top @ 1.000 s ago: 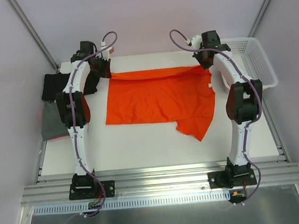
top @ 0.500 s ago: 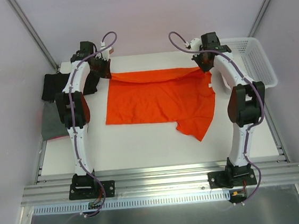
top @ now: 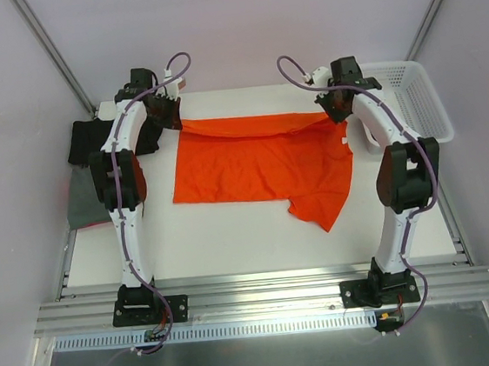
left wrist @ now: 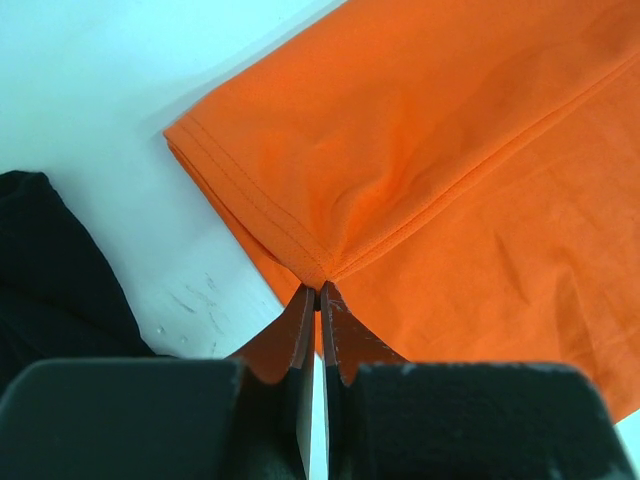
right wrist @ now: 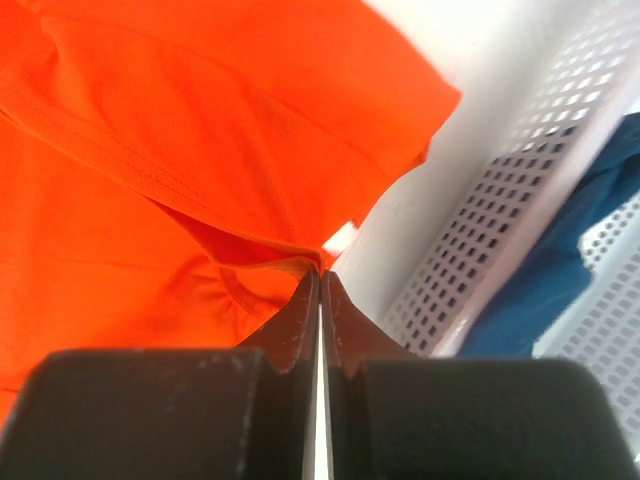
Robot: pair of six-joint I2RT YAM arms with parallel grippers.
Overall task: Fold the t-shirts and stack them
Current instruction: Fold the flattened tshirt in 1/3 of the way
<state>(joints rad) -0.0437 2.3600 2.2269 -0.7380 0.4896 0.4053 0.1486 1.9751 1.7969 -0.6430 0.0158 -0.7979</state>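
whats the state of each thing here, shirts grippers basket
orange t-shirt: spread on the table, far edge raised at both corners
left gripper: shut on the orange t-shirt's far left corner
right gripper: shut on its far right corner
black t-shirt: bunched at far left
grey t-shirt: lying at the left edge
white basket: upright, far right
blue cloth: crumpled inside the basket

matt orange cloth t-shirt [top: 264, 159], perforated white plastic basket [top: 424, 103], smooth white table [top: 233, 237]
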